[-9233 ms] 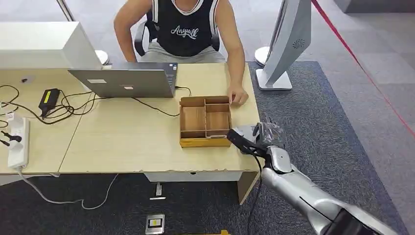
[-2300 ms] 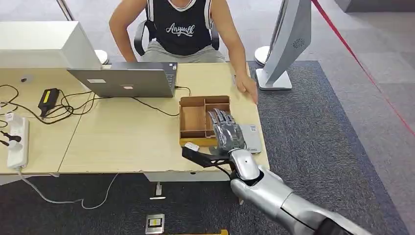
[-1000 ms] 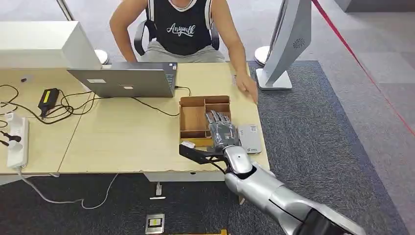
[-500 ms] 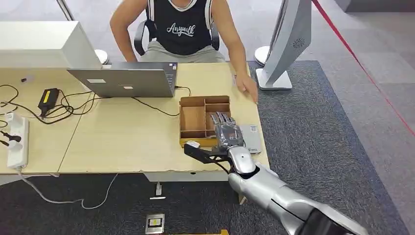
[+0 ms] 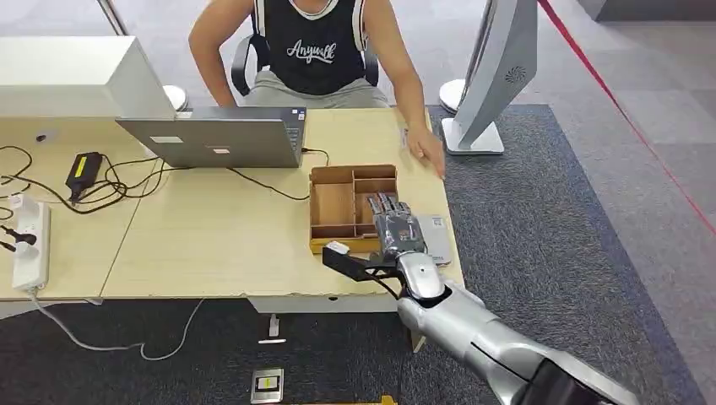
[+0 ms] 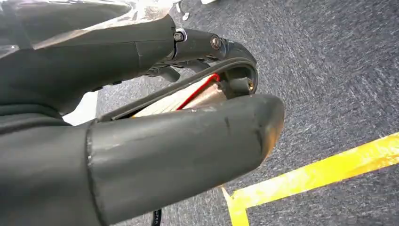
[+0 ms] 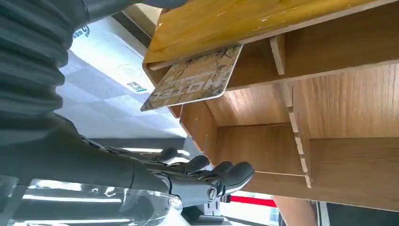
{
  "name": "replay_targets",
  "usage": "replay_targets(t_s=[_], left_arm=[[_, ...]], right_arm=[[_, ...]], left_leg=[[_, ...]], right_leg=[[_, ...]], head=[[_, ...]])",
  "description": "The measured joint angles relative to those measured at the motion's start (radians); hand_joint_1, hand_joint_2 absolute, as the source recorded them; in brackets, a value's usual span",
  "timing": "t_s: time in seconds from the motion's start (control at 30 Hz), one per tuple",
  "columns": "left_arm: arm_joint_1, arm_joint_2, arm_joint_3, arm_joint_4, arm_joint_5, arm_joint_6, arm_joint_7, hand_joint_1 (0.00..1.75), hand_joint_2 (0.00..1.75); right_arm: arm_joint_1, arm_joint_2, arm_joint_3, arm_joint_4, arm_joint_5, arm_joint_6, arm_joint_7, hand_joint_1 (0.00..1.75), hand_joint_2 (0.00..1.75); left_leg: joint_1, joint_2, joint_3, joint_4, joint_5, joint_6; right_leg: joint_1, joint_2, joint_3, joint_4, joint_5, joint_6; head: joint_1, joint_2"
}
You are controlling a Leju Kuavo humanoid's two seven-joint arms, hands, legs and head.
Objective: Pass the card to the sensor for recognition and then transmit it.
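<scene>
The card [image 7: 193, 77], beige with a printed pattern, lies tilted in a compartment of the wooden divided box [image 7: 339, 103], leaning on its wall. My right hand [image 5: 395, 229] hovers palm down over the box's [image 5: 333, 207] near right compartments and hides the card in the head view. Its fingers [image 7: 221, 174] are stretched out, apart from the card. The flat grey sensor [image 5: 437, 240] lies on the table just right of the box, and its pale face [image 7: 108, 66] sits beside the box wall. My left hand [image 6: 179, 141] hangs over the carpet, holding nothing.
A person sits behind the table, one hand [image 5: 426, 152] resting near its far right edge. A laptop [image 5: 215, 139], cables, a charger [image 5: 84, 169] and a power strip [image 5: 29, 240] lie to the left. A white stand [image 5: 494, 76] rises at the right.
My right hand moved from the sensor at the table's right edge to above the box, then drifted slightly right. The person's hand left the box for the far right table edge.
</scene>
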Motion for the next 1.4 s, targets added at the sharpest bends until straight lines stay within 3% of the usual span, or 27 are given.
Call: replay_targets(t_s=[0.27, 0.3, 0.33, 1.4], left_arm=[[0.000, 0.000, 0.000, 0.000, 0.002, 0.000, -0.003, 0.00, 0.00], [0.000, 0.000, 0.000, 0.000, 0.002, 0.000, -0.003, 0.00, 0.00], [0.000, 0.000, 0.000, 0.000, 0.002, 0.000, -0.003, 0.00, 0.00], [0.000, 0.000, 0.000, 0.000, 0.008, -0.001, -0.007, 0.00, 0.00]], right_arm=[[0.000, 0.008, 0.000, 0.002, -0.011, -0.002, -0.019, 0.00, 1.75], [0.000, 0.010, 0.000, 0.004, -0.013, -0.003, -0.020, 0.24, 1.75], [0.000, 0.010, 0.000, 0.006, -0.017, -0.004, -0.024, 1.75, 1.75], [-0.003, 0.040, 0.008, 0.043, -0.072, 0.009, -0.050, 1.75, 1.75]], left_leg=[[0.000, 0.000, 0.000, 0.000, 0.000, 0.000], [0.000, 0.000, 0.000, 0.000, 0.000, 0.000], [0.000, 0.000, 0.000, 0.000, 0.000, 0.000], [0.000, 0.000, 0.000, 0.000, 0.000, 0.000]], right_leg=[[0.000, 0.000, 0.000, 0.000, 0.000, 0.000], [0.000, 0.000, 0.000, 0.000, 0.000, 0.000], [0.000, 0.000, 0.000, 0.000, 0.000, 0.000], [0.000, 0.000, 0.000, 0.000, 0.000, 0.000]], head=[[0.000, 0.000], [0.000, 0.000], [0.000, 0.000], [0.000, 0.000]])
